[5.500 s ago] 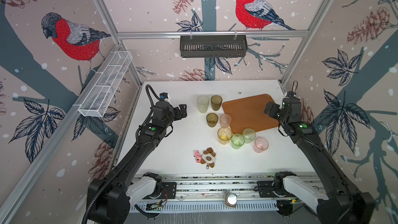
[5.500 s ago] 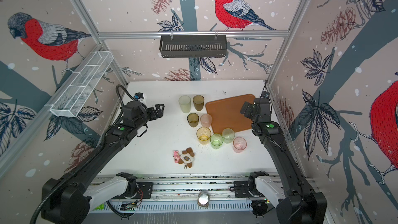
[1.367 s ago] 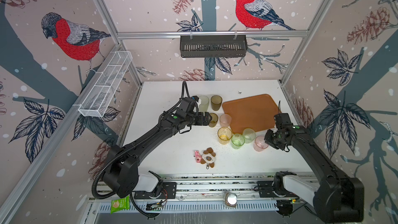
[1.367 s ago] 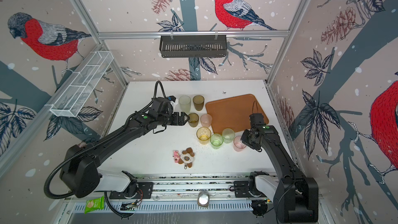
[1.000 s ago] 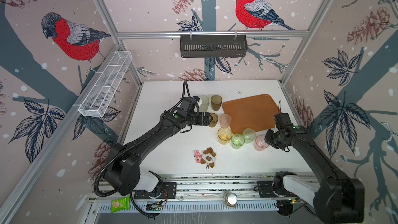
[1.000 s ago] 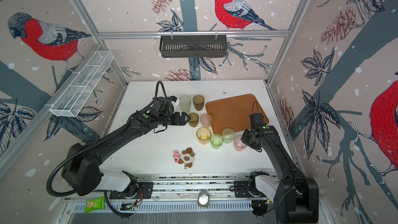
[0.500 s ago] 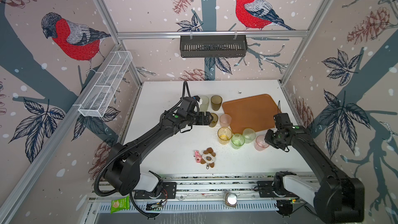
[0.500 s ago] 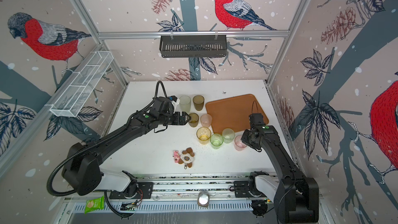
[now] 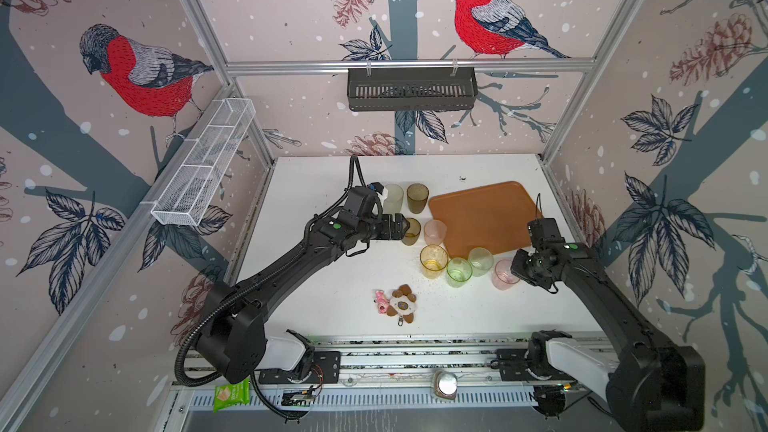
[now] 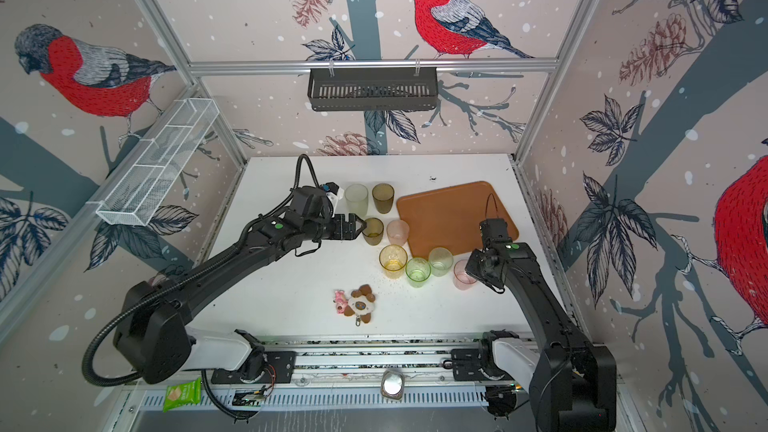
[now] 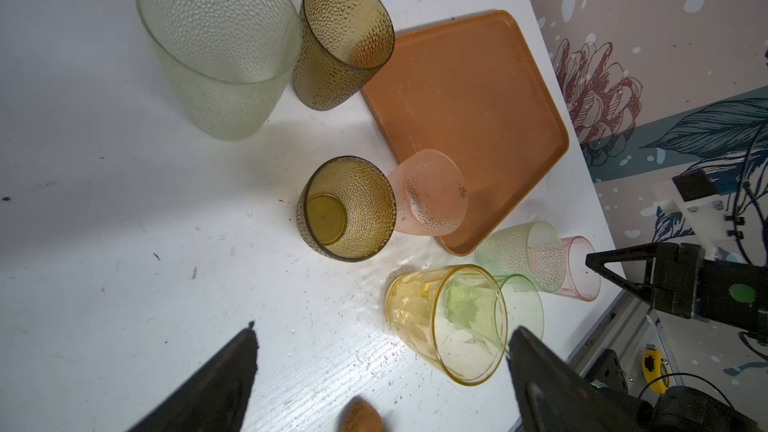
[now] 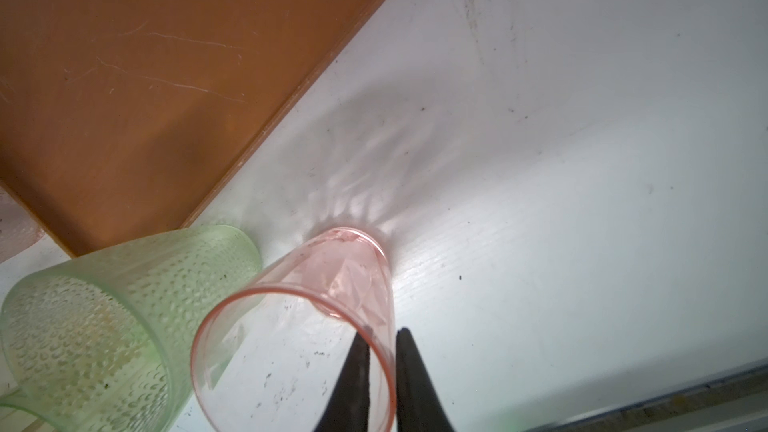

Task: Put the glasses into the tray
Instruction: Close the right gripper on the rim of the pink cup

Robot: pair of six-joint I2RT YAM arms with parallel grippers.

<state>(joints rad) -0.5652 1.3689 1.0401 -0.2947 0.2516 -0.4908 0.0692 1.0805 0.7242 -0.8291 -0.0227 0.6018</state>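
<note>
Glasses (image 9: 433,260): eight, upright on table (image 9: 353,284), grouped along tray (image 9: 482,214) edge; right claw (image 12: 380,332): fingers nipped on rim wall of pink glass (image 12: 316,297), one finger inside, one outside; that glass standing on table; pale green glass (image 12: 104,317) just beside it, touching or not cannot be told; tray beyond fingertips, apart; left claw (image 11: 382,328): jaws wide apart, gripping nothing; short brown glass (image 11: 347,209) straight ahead of its fingertips, apart; yellow glass (image 11: 440,326) close by one finger; plush keyring (image 9: 397,304) on table, toward its near edge, well apart from both claws.
</note>
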